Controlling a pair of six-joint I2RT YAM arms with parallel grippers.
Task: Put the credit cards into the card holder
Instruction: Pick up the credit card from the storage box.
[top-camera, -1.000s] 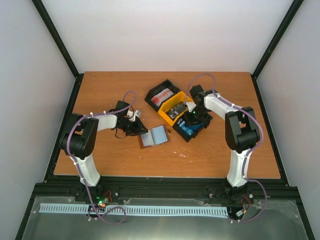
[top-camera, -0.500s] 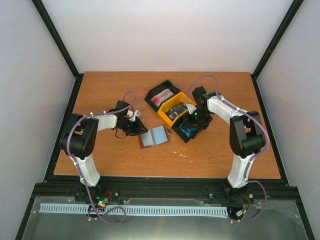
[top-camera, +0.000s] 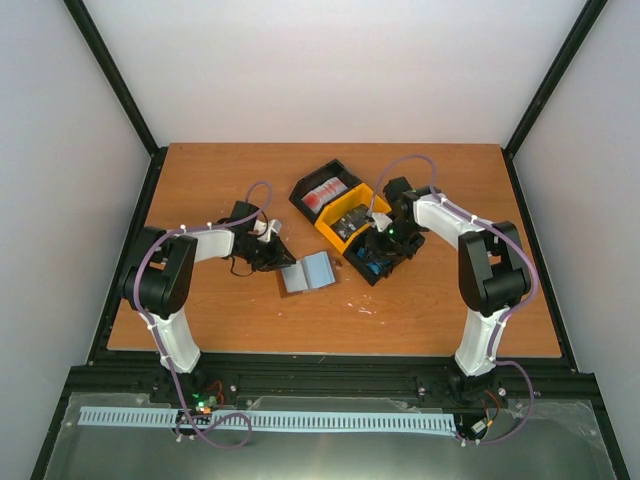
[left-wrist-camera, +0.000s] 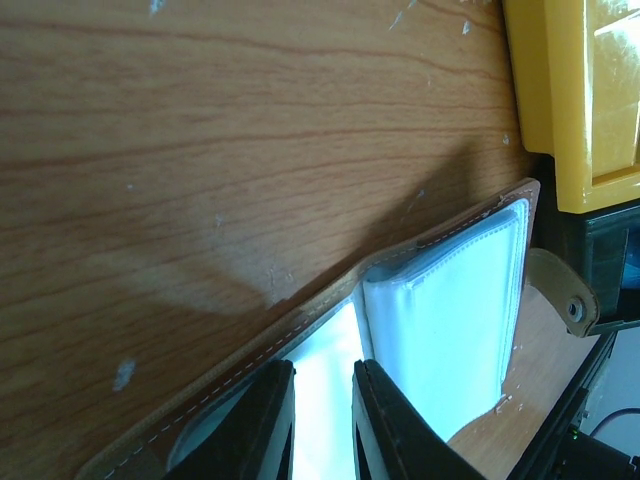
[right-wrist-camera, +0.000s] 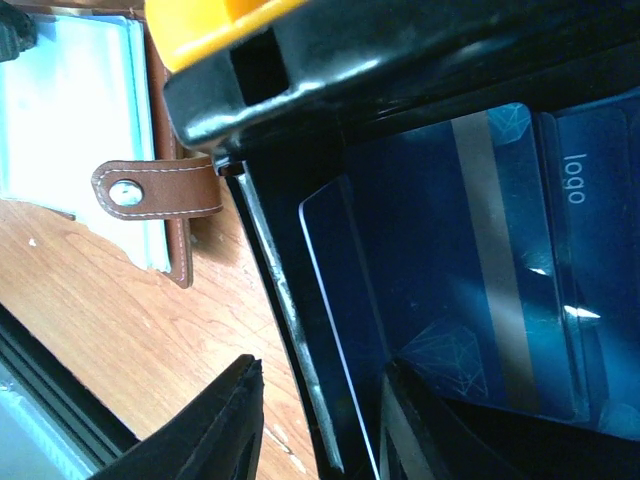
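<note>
The card holder (top-camera: 310, 271) lies open on the table, brown outside, pale blue inside; it also shows in the left wrist view (left-wrist-camera: 440, 300) and the right wrist view (right-wrist-camera: 80, 120). My left gripper (top-camera: 274, 255) (left-wrist-camera: 322, 420) sits at its left half, fingers close together with a pale leaf between them. Blue credit cards (right-wrist-camera: 480, 250) lie in a black bin (top-camera: 385, 262). My right gripper (top-camera: 380, 247) (right-wrist-camera: 320, 420) is open and low, straddling that bin's wall (right-wrist-camera: 290, 330), with one finger outside over the table and one inside over the blue cards.
A yellow bin (top-camera: 345, 222) with dark cards and another black bin (top-camera: 325, 190) with red-and-white cards stand behind the blue-card bin. The yellow bin (left-wrist-camera: 570, 100) and the holder's snap tab (right-wrist-camera: 160, 190) lie close to the bin wall.
My right arm has shifted and its gripper has moved slightly over the blue-card bin. My left arm and the card holder have not moved.
</note>
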